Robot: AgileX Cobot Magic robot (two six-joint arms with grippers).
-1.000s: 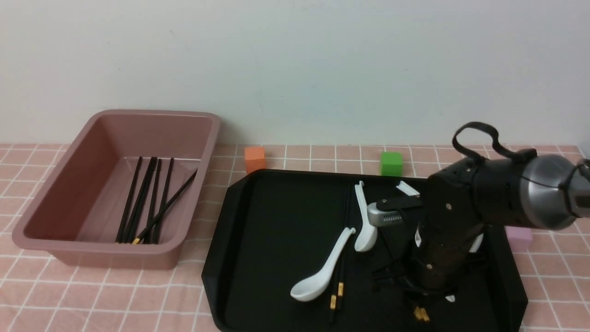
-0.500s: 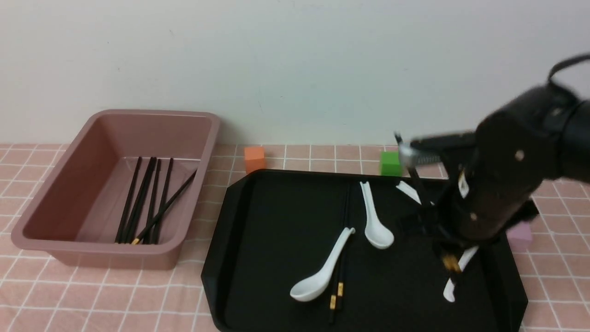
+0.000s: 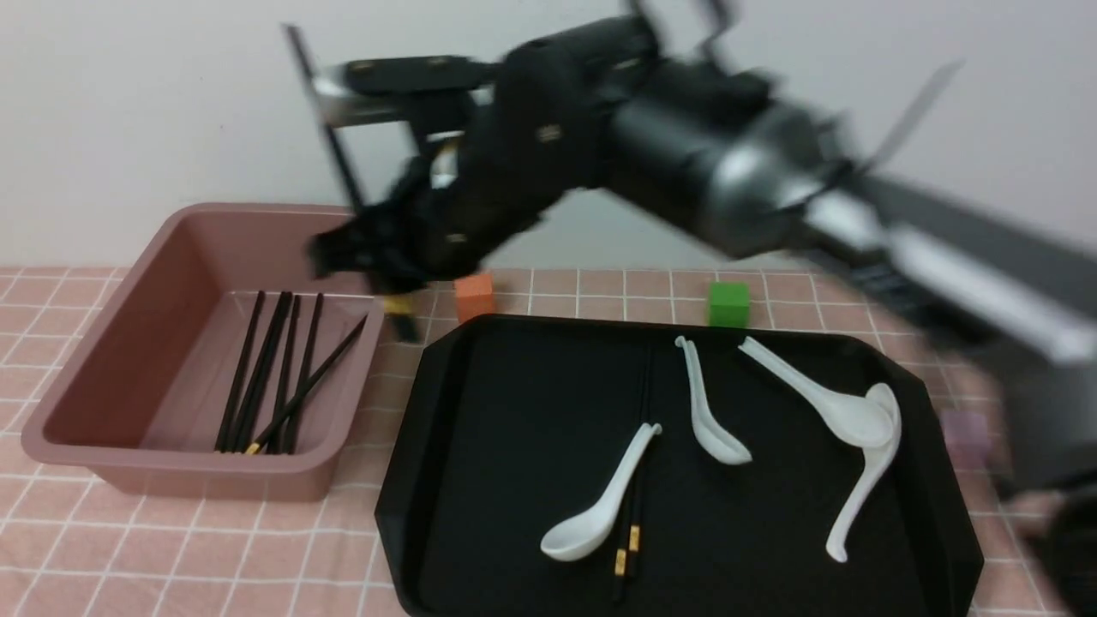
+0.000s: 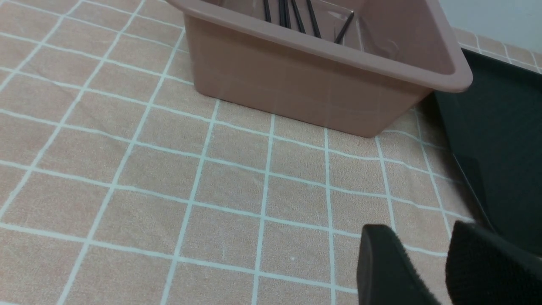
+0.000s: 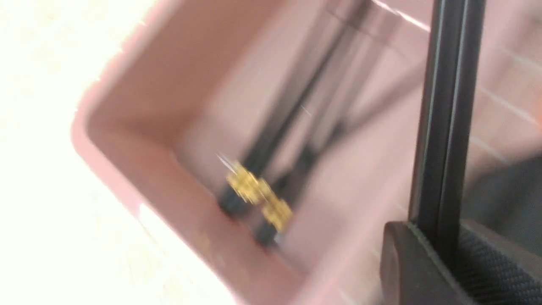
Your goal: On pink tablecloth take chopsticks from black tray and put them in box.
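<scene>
My right gripper (image 3: 386,266) is shut on a pair of black chopsticks (image 3: 338,167) and holds them steeply tilted above the right rim of the dusty-pink box (image 3: 171,473). In the right wrist view the held chopsticks (image 5: 444,106) stand between the shut jaws, above the box (image 5: 169,106). Several chopsticks (image 3: 274,368) lie inside the box. Another pair (image 3: 630,523) lies on the black tray (image 3: 514,403), partly under a spoon. My left gripper (image 4: 423,254) is open and empty, low over the pink tablecloth (image 4: 169,169) near the box (image 4: 322,89) and the tray's corner (image 4: 499,140).
Several white soup spoons lie on the tray, one at the front middle (image 3: 600,506) and a crossed pair at the right (image 3: 857,420). An orange cube (image 3: 474,296) and a green cube (image 3: 728,303) stand behind the tray. The right arm spans the scene, blurred.
My right gripper has lifted the chopsticks off the right part of the tray and swung fast to the left, up to the box's right rim. The spoons at the right now show uncovered.
</scene>
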